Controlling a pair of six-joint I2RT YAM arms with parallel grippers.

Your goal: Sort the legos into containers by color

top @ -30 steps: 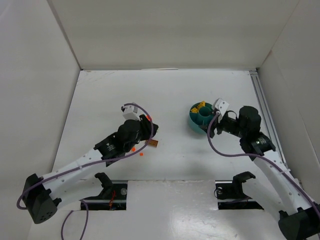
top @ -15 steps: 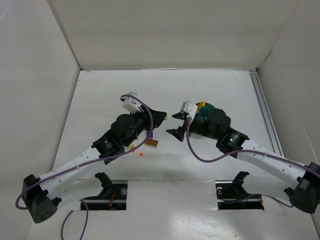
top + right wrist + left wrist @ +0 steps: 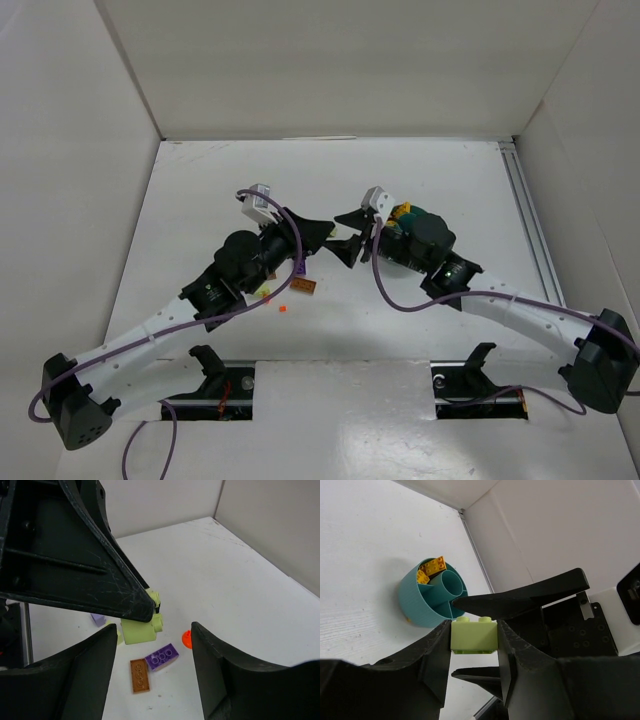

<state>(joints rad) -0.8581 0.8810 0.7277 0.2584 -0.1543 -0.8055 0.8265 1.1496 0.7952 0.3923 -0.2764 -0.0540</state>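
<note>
Black fingers (image 3: 435, 655) of the left gripper (image 3: 322, 231) clamp the lime green brick (image 3: 474, 636) at mid-frame. Since half a second ago the right gripper (image 3: 346, 234), jaws spread wide, has moved up and left, and it now flanks the left fingertips. The teal tub (image 3: 420, 605), holding yellow bricks (image 3: 432, 569), sits upper left in the left wrist view. A brownish-orange plate (image 3: 139, 675) and a purple brick (image 3: 162, 656) lie beneath.

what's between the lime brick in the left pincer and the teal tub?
The open right pincer. In the left wrist view its upper finger crosses between the lime brick, clamped in the left pincer, and the teal tub.
</note>
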